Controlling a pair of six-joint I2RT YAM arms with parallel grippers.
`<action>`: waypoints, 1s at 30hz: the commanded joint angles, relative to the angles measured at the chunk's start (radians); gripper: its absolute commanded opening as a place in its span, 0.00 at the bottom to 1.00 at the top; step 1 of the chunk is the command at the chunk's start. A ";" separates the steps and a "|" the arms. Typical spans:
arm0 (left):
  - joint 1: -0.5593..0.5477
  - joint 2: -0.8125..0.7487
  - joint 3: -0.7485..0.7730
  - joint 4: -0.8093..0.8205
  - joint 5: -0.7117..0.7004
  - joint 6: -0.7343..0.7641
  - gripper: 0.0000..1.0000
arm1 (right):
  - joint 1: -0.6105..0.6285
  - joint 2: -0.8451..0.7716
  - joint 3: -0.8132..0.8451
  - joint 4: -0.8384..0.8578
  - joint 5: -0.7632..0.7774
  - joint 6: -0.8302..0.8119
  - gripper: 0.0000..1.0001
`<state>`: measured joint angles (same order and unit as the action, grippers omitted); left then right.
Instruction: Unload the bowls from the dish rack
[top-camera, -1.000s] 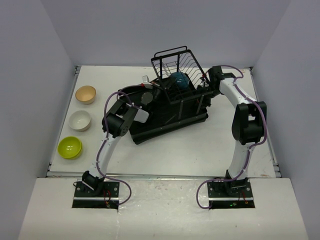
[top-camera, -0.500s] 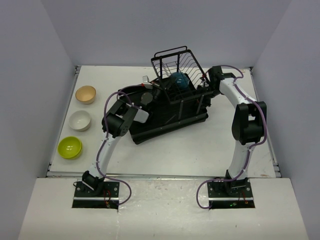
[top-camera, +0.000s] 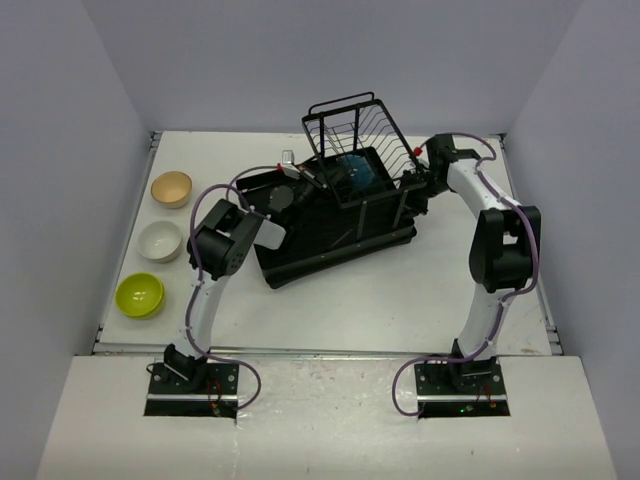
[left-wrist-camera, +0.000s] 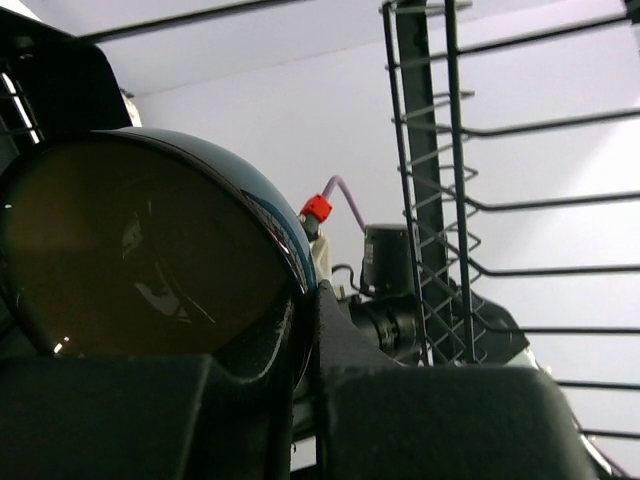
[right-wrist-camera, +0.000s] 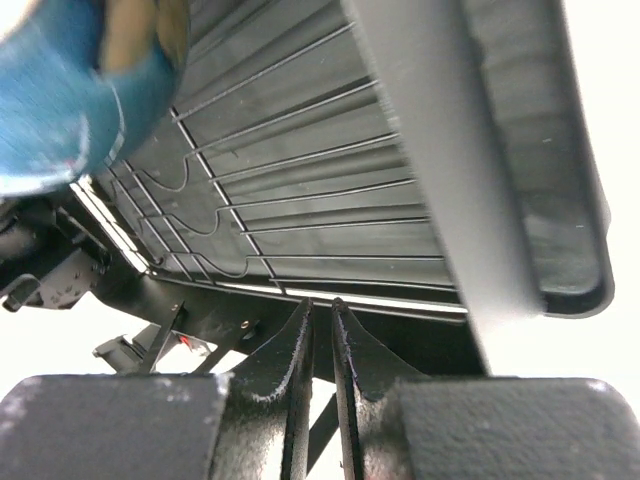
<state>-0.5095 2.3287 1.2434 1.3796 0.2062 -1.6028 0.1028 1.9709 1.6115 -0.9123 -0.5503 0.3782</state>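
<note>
The dark blue bowl (top-camera: 358, 170) stands on edge inside the wire basket (top-camera: 345, 118) of the black dish rack (top-camera: 340, 245). My left gripper (top-camera: 314, 179) reaches into the rack. In the left wrist view it (left-wrist-camera: 306, 300) is shut on the rim of the blue bowl (left-wrist-camera: 150, 250). My right gripper (top-camera: 413, 183) is at the rack's right end. In the right wrist view its fingers (right-wrist-camera: 320, 305) stand almost together at a wire of the rack (right-wrist-camera: 330, 170), with the blue bowl (right-wrist-camera: 70, 90) at the upper left. A tan bowl (top-camera: 171, 188), a cream bowl (top-camera: 160, 241) and a lime bowl (top-camera: 140, 294) sit at the table's left.
The basket's wire side (left-wrist-camera: 440, 200) rises close on the right of my left gripper. The three bowls on the table stand in a line along the left edge. White walls close in the table on three sides.
My left arm has shifted a little at the rack, its elbow swinging left. My right wrist has shifted slightly to the right at the rack's end.
</note>
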 joint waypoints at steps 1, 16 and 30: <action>0.014 -0.087 -0.038 0.125 0.107 0.099 0.00 | -0.032 -0.056 0.008 0.029 -0.040 0.010 0.13; 0.051 -0.250 -0.068 0.000 0.292 0.195 0.00 | -0.097 -0.066 0.088 0.029 -0.166 0.025 0.11; 0.173 -0.538 -0.241 -0.286 0.420 0.362 0.00 | -0.144 -0.090 0.094 0.026 -0.149 0.028 0.11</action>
<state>-0.3660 1.8957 1.0443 1.0668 0.5808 -1.3052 -0.0135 1.9415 1.6680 -0.8936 -0.6773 0.4000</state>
